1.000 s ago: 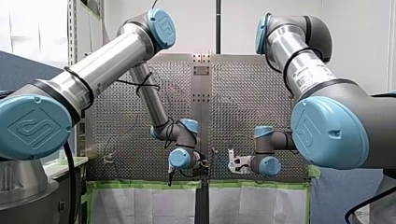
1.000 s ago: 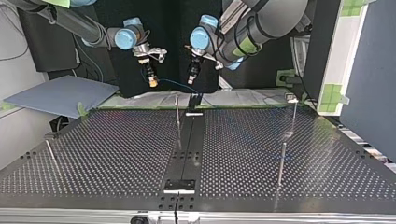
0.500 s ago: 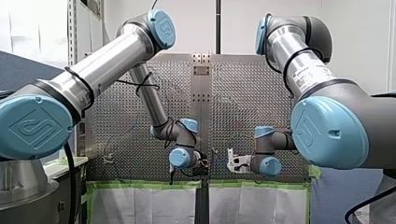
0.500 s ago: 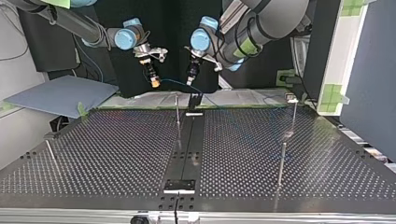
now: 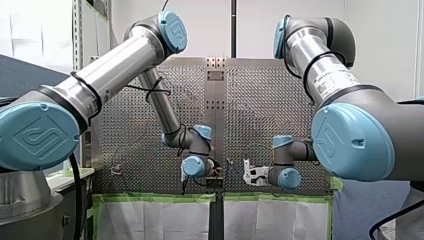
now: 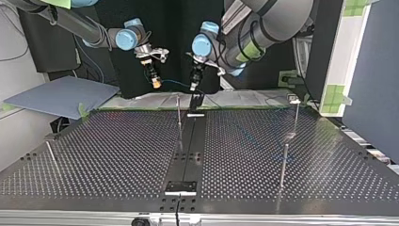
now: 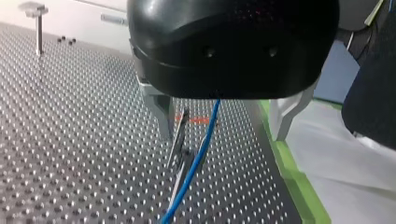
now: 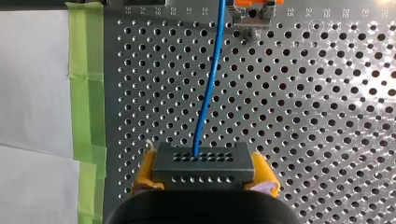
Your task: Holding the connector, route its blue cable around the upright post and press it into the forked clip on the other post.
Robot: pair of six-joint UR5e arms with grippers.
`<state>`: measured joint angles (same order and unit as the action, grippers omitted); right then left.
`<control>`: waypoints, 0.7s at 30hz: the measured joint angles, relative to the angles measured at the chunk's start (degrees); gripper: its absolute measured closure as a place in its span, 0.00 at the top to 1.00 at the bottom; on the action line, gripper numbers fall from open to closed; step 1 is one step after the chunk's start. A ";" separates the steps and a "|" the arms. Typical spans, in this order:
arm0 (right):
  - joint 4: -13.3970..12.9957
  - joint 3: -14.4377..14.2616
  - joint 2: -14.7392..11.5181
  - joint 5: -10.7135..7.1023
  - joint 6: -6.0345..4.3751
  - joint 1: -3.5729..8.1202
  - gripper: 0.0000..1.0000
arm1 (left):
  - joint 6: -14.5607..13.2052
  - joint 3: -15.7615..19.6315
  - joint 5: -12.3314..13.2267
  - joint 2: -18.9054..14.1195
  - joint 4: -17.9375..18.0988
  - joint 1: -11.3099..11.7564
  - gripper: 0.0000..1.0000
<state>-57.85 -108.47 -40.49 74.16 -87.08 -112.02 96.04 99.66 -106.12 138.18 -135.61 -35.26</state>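
My right gripper (image 8: 204, 175) is shut on a dark connector block (image 8: 203, 163), its yellow pads (image 8: 144, 173) pressing both ends. The blue cable (image 8: 208, 84) runs from the block ahead toward an orange fitting (image 8: 254, 5). In the top view my right gripper (image 6: 155, 84) hangs left of my left gripper (image 6: 193, 85), with the cable (image 6: 175, 83) sagging between them above the upright post (image 6: 179, 113). My left gripper (image 7: 222, 136) is open; the cable (image 7: 198, 158) passes loosely between its metal fingers (image 7: 161, 109), over a thin post (image 7: 179, 137). A clip-topped post (image 6: 295, 110) stands at the top view's right.
More thin posts stand on the perforated table (image 6: 117, 150): one at the top view's right (image 6: 283, 165) and one at its left (image 6: 51, 157). Green tape (image 8: 86, 93) edges the table beside white sheeting. A grey board (image 6: 61, 96) lies off the table's far left corner.
In the top view my left gripper has come down and slightly left toward the cable. My right gripper has stayed about where it was with the connector.
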 joint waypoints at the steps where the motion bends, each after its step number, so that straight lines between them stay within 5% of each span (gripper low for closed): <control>1: 0.00 0.00 0.00 -0.01 0.01 0.00 0.02 | 0.00 -0.14 -0.20 0.01 -0.25 0.10 0.99; 21: 0.18 0.04 0.01 -0.14 0.30 -0.05 0.02 | 0.81 -7.33 -1.35 4.60 -6.62 1.28 0.99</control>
<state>-57.66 -108.43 -40.48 74.01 -86.78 -112.07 96.84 92.33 -107.48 142.79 -142.22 -33.98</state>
